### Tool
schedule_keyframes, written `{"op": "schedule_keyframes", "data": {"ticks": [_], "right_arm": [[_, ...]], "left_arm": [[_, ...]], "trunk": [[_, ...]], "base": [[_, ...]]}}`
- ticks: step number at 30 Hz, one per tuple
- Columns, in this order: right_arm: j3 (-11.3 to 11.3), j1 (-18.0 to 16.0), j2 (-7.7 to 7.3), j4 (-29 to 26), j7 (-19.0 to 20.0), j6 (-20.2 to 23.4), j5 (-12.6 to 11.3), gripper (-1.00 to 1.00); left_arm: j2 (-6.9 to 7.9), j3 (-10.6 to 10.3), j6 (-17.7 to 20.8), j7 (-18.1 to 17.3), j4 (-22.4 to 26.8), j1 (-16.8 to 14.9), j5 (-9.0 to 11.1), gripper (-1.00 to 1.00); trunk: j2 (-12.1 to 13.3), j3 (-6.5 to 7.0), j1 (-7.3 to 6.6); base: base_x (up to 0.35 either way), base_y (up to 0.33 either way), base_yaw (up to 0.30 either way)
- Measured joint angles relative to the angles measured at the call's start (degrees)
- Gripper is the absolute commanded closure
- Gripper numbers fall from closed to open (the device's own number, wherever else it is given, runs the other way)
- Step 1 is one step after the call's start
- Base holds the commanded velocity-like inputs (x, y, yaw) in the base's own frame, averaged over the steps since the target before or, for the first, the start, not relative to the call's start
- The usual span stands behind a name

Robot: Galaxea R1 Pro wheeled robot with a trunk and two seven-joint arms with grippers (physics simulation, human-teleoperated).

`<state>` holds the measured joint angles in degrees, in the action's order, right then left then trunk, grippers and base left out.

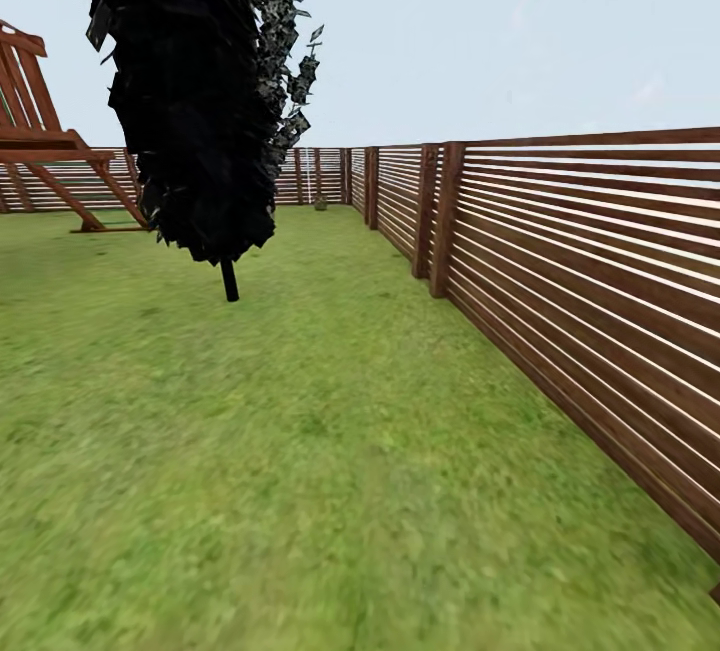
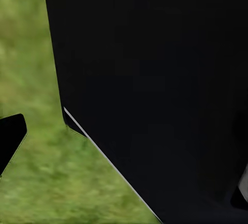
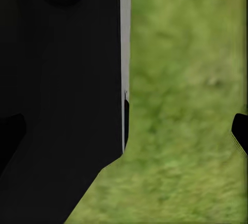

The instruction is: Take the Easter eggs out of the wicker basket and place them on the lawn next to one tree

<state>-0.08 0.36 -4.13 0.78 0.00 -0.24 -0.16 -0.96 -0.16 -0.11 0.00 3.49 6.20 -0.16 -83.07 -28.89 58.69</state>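
1. The lawn point(image 1: 300, 471) runs along the slatted fence point(image 1: 590, 271); a dark narrow tree point(image 1: 195, 81) stands left of the fence, the wooden playset point(image 1: 50, 151) beyond it.
2. No writing is legible.
3. In the wrist views dark robot bodywork point(image 2: 165, 90) hangs over grass; I cannot tell how far either gripper is open.

The head camera looks forward and slightly down across the lawn point(image 1: 300, 491), with a slatted fence point(image 1: 590, 271) running along its right and a dark narrow tree point(image 1: 190, 91) ahead. Both wrist cameras point down at grass from close range, each half blocked by a black body panel point(image 2: 165, 90). All three views share the lawn.
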Motion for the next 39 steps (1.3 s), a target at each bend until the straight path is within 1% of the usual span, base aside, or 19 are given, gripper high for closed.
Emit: {"op": "schedule_keyframes", "data": {"ticks": [18, 39], "right_arm": [[-0.1, 0.0, 0.00, 0.0, 0.0, 0.0, 0.0, -1.00], [-0.2, 0.0, 0.00, 0.0, 0.0, 0.0, 0.0, -1.00]], "left_arm": [[0.01, 0.0, 0.0, 0.0, 0.0, 0.0, 0.0, -1.00], [0.00, 0.0, 0.0, 0.0, 0.0, 0.0, 0.0, -1.00]], "trunk": [[0.0, 0.00, 0.00], [0.0, 0.00, 0.00]], "base": [[0.333, -0.004, 0.000], [0.333, -0.098, 0.000]]}}
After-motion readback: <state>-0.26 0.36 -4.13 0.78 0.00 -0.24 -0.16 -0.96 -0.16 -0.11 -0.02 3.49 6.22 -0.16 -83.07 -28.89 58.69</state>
